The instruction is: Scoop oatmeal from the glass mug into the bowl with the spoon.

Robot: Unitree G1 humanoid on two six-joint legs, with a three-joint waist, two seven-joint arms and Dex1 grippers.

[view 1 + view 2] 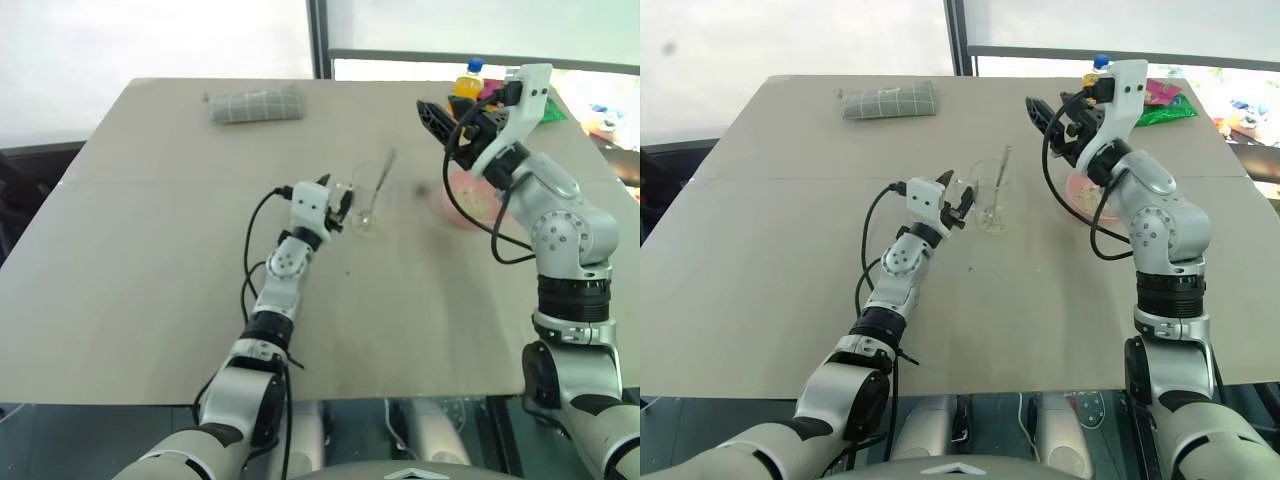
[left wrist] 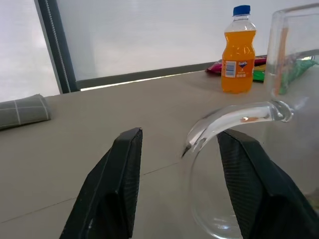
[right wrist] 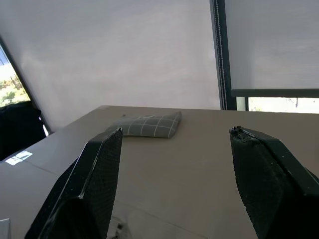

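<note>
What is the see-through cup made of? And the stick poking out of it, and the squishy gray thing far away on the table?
The glass mug looks like clear, smooth glass: you see the table straight through it, and its handle glints. The spoon looks like thin shiny metal, silvery, though it is small here. The gray folded cloth seems soft woven fabric, matte, with a pale checked pattern and rounded, squashy edges.

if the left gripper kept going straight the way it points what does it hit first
Probably the glass mug: its handle sits just ahead between the left gripper's open fingers, though depth is uncertain.
</note>
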